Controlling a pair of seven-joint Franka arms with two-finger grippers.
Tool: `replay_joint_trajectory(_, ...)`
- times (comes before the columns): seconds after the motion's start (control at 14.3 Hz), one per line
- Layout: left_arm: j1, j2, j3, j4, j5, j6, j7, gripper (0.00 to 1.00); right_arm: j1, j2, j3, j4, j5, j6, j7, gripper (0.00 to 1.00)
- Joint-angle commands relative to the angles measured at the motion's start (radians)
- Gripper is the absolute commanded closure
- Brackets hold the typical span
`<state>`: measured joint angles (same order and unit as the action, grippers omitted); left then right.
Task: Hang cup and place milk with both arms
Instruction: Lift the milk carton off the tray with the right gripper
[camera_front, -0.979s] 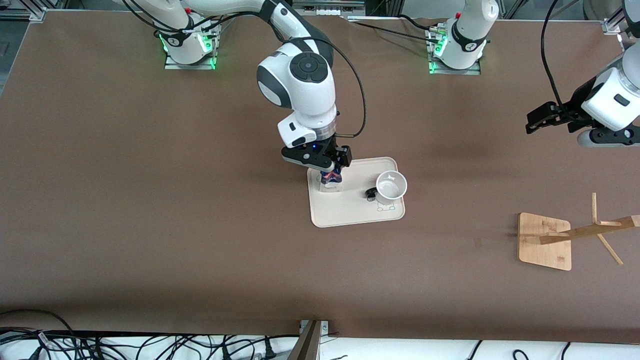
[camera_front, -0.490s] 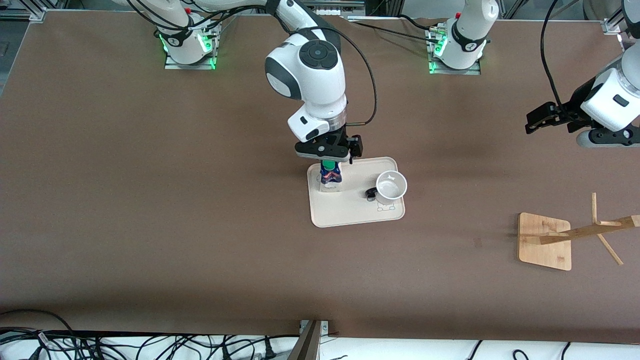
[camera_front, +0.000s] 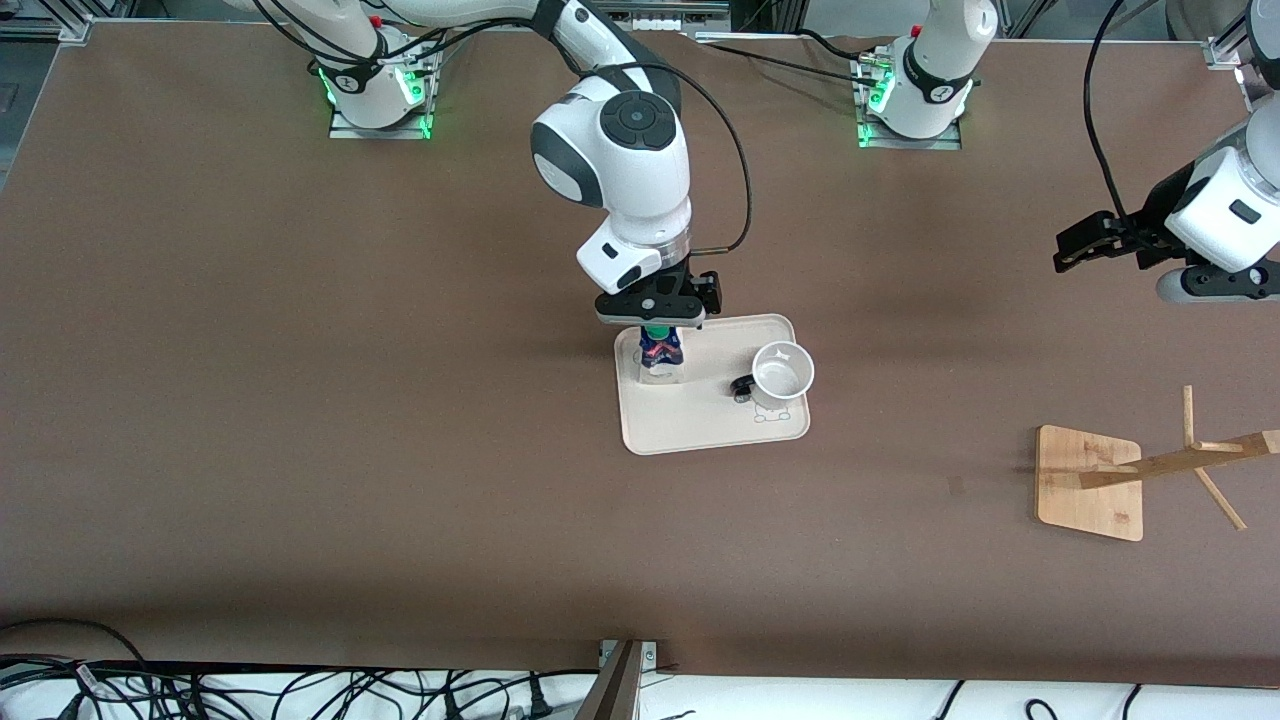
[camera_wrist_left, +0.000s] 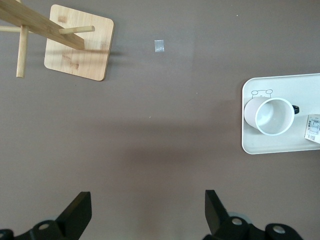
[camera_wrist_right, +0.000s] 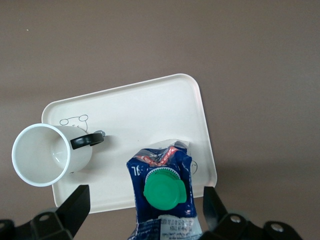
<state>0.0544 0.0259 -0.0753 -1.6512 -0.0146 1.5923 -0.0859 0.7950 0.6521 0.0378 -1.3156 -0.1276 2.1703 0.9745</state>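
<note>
The milk (camera_front: 661, 352) stands upright on a cream tray (camera_front: 700, 436), its green cap (camera_wrist_right: 163, 189) facing up. My right gripper (camera_front: 655, 318) hovers open just above the carton. In the right wrist view its fingers (camera_wrist_right: 76, 201) flank the milk (camera_wrist_right: 162, 165) with a gap on each side. The cup (camera_front: 782, 372) stands upright on the same tray beside the milk, toward the left arm's end, with its black handle (camera_wrist_right: 86, 141) pointing at the carton. My left gripper (camera_front: 1085, 243) hangs open and empty over bare table at the left arm's end. In the left wrist view the left gripper (camera_wrist_left: 147, 212) is well apart from the cup (camera_wrist_left: 274, 116).
A wooden rack with pegs stands on a square bamboo base (camera_front: 1090, 483) at the left arm's end of the table, nearer the front camera than the tray. A small piece of tape (camera_wrist_left: 158, 45) lies on the table next to the base. Cables run along the front edge.
My right gripper has shifted a little toward the left arm's end above the carton, so the green cap now shows. Its jaws stayed open. The left gripper drifted slightly.
</note>
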Motion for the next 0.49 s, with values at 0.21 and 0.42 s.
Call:
replay_joint_trajectory(0.21, 0.009, 0.003, -0.009, -0.012, 0.008, 0.034, 0.023, 0.0, 0.006, 0.017, -0.006, -0.008, -0.053, -0.004, -0.022, 0.0)
replay_joint_trajectory(0.42, 0.009, 0.005, -0.009, -0.01, 0.008, 0.034, 0.021, 0.0, 0.004, 0.017, -0.006, -0.013, -0.05, -0.006, -0.034, 0.0)
